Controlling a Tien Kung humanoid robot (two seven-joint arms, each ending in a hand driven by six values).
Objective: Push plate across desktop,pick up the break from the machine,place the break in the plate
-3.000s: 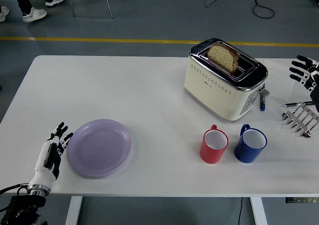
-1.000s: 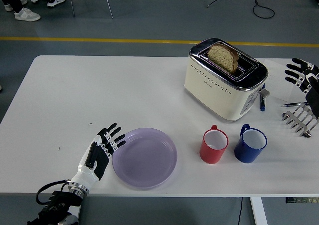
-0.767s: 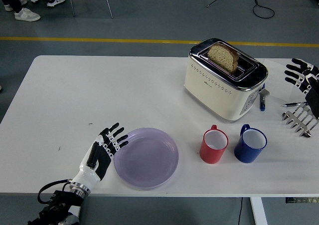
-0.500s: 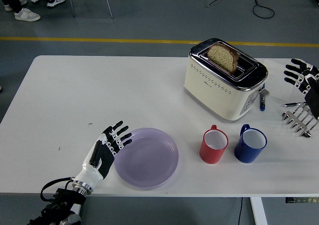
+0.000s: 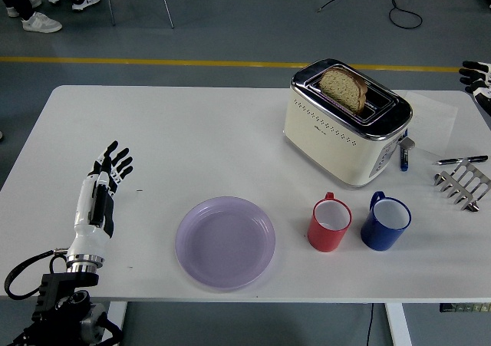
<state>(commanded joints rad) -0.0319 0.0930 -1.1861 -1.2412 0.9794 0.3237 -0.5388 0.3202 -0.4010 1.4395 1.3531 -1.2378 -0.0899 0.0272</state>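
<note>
Plate (image 5: pixel 225 242) sits clear — left hand (image 5: pixel 102 189) open, apart; right hand (image 5: pixel 476 77) should pinch the bread (image 5: pixel 344 87) top, lift straight.

No readable text, label, brand or number anywhere. Small dark marks on the front panel of the toaster (image 5: pixel 343 128), too blurred to make out

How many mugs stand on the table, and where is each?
2. The red mug stands right of the purple plate; the blue mug stands beside it on its right. Both are in front of the toaster. None appears hidden.
</note>
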